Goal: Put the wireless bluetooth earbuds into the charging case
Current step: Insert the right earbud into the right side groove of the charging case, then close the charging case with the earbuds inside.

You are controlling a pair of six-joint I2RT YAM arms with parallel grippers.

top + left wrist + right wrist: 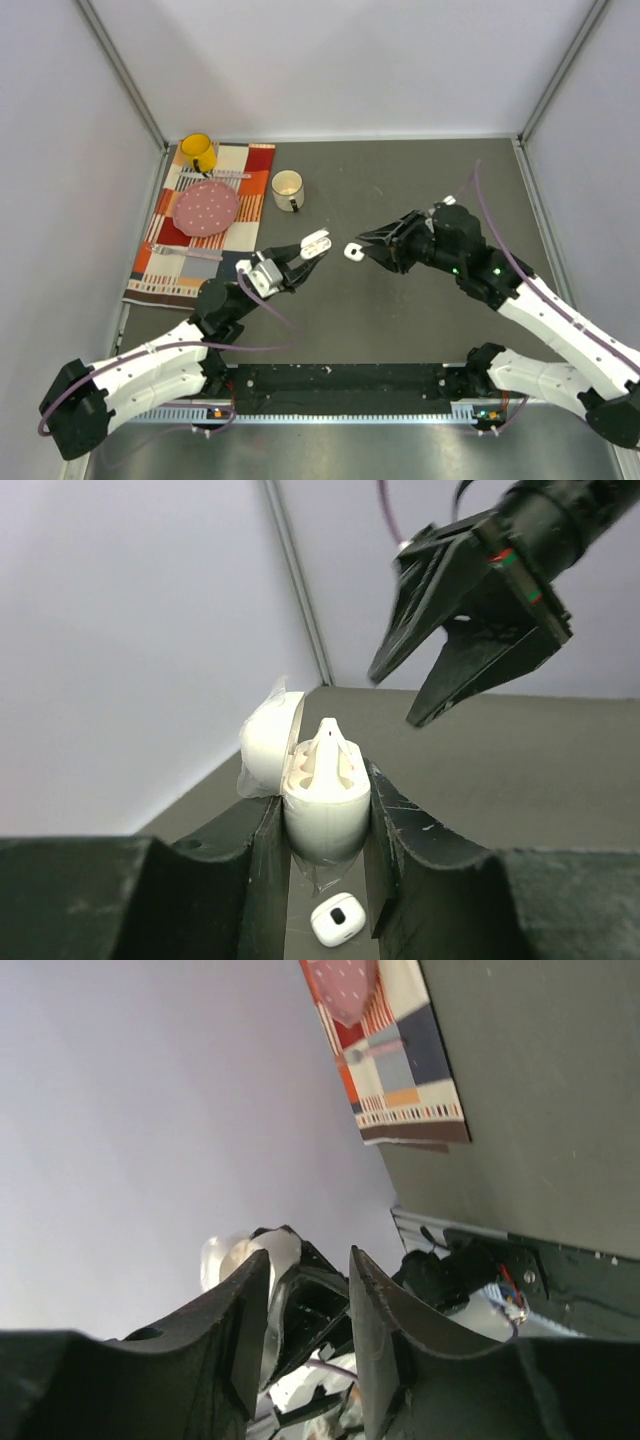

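**Above Table Centre: Case Clamped, Earbud Standing Proud**

**Top view.** Find the left gripper (305, 252) raised over the table (420, 180), clamped on the open charging case (316, 241). Note the right gripper (367, 247) facing it, tips near but not touching. Note a loose white piece (354, 251) just off those tips; cannot tell from here whether held or lying below.

**Left wrist view.** See the case pinched by its flanks between both left fingers (240, 880), lid (270, 742) swung back to the left. Observe one earbud (328, 745) upright in the wells, tip above the rim; judged not fully seated. Read the right jaws as parted, with nothing between. Locate the loose white piece on the table beneath, well apart from either gripper; earbud or second case, cannot tell.

**Right wrist view.** Confirm a moderate, empty gap between the right fingers (235, 1340). Beyond it, blurred: the left gripper and a whitish lid edge.

**Hazards.**
- Off-axis push on the proud earbud: likely to tip it out of the well or lever the case from the pinch.
- Glossy rounded flanks, apparently film-wrapped: liable to slip or twist under load.
- Close approach with jaws parted: risk of striking the lid or the left fingers.
- Loss of grip at this height: expect a drop onto the table.
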